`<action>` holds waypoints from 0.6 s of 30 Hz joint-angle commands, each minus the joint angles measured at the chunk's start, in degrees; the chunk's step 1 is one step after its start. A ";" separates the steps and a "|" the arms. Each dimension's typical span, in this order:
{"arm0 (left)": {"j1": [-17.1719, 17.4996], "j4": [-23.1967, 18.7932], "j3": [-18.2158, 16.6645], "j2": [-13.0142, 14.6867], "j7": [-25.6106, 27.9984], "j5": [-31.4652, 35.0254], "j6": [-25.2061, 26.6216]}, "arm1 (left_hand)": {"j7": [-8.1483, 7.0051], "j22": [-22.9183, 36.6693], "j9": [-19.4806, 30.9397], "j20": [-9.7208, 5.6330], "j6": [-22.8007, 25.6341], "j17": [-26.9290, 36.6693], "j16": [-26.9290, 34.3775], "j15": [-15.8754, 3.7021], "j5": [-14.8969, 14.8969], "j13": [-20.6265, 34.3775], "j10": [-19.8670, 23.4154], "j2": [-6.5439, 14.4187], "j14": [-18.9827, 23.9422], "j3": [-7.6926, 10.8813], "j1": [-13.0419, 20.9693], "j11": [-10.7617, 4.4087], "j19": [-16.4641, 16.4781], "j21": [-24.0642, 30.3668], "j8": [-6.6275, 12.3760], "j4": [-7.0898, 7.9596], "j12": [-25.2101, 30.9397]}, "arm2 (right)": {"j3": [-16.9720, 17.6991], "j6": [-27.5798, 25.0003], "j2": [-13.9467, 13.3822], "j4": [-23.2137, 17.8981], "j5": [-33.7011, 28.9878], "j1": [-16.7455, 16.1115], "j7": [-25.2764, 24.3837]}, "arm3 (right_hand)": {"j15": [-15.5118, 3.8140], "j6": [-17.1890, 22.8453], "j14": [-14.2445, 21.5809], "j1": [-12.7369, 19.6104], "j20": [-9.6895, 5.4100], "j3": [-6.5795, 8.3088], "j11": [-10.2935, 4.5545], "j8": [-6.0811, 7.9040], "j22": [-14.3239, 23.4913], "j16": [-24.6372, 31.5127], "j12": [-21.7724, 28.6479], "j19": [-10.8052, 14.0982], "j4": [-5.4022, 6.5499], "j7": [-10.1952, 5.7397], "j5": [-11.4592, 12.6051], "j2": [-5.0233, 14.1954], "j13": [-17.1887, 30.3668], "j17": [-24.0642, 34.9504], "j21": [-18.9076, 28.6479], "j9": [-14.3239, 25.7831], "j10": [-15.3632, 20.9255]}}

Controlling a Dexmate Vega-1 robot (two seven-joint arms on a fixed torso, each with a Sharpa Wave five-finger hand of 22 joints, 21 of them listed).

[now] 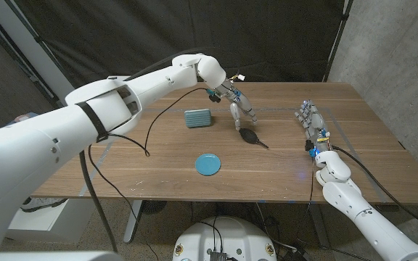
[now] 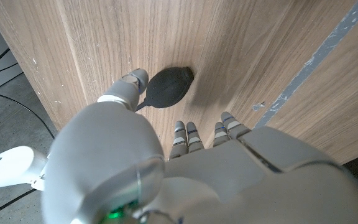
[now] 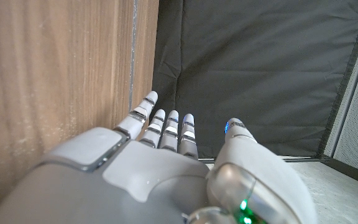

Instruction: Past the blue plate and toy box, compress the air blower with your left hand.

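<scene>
The black air blower (image 1: 252,136) lies on the wooden table, its thin nozzle pointing toward the right front. My left hand (image 1: 240,107) hangs just above and behind it, fingers pointing down and apart, holding nothing. In the left wrist view the blower's bulb (image 2: 166,88) sits just beyond my fingertips (image 2: 180,132), with the thumb beside it and a small gap between. The blue plate (image 1: 207,164) lies near the front middle and the teal toy box (image 1: 197,117) stands to the left of my left hand. My right hand (image 1: 311,124) waits at the right with its fingers straight.
A black cable (image 1: 158,119) loops over the table's left part. A strip of grey tape (image 2: 319,56) runs across the wood near the blower. A black curtain (image 3: 253,68) hangs behind the table, and a concrete wall (image 1: 398,51) stands at the right.
</scene>
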 commanded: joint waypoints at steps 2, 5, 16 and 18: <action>1.88 -4.56 0.26 1.58 1.08 1.35 1.98 | 0.12 0.08 0.15 0.23 0.31 0.16 0.34 0.02 0.09 0.37 -0.24 -0.06 0.69 -0.26 0.84 -0.15 0.27 0.36 -0.04 0.01 -0.12 | 0.34 1.16 0.58 1.10 0.81 -0.10 1.10 | -1.12 -0.23 -0.09 -0.26 -0.98 0.06 0.22 0.20 0.14 0.29 0.35 0.36 -0.29 0.02 0.00 -0.24 -0.04 0.06 -0.33 0.03 0.22; 2.53 -6.17 0.18 2.30 1.49 1.91 2.74 | 0.08 0.08 0.18 0.34 0.12 0.17 0.43 -0.02 0.09 0.46 -0.32 -0.03 1.01 -0.31 0.89 -0.12 0.46 0.43 -0.12 0.01 -0.08 | 0.41 1.61 0.79 1.50 1.02 -0.09 1.52 | -1.08 -0.22 -0.09 -0.28 -0.97 0.06 0.19 0.21 0.14 0.29 0.35 0.39 -0.33 0.02 -0.01 -0.24 -0.04 0.05 -0.35 0.03 0.20; 5.28 -12.98 -0.62 5.41 2.99 4.22 6.17 | 0.21 0.08 0.27 0.35 0.17 0.18 0.66 -0.25 0.11 0.86 -0.02 0.05 2.16 -0.48 1.12 -0.05 1.28 0.67 -0.12 -0.02 0.36 | 0.79 2.38 0.86 2.17 1.71 -0.06 2.70 | -1.08 -0.24 -0.10 -0.46 -0.91 0.04 0.16 0.22 0.14 0.34 0.33 0.45 -0.35 0.00 -0.02 -0.19 -0.05 0.06 -0.43 0.03 0.12; 5.45 -13.25 -0.79 5.50 3.05 4.38 6.57 | 0.13 0.08 0.30 0.30 0.27 0.19 0.63 -0.32 0.13 0.95 0.12 0.07 2.24 -0.50 1.19 -0.06 1.45 0.71 -0.09 -0.04 0.50 | 0.83 2.35 0.84 2.16 1.82 -0.14 2.81 | -1.08 -0.24 -0.09 -0.49 -0.94 0.03 0.14 0.22 0.14 0.35 0.32 0.45 -0.37 0.00 -0.02 -0.19 -0.05 0.06 -0.45 0.03 0.08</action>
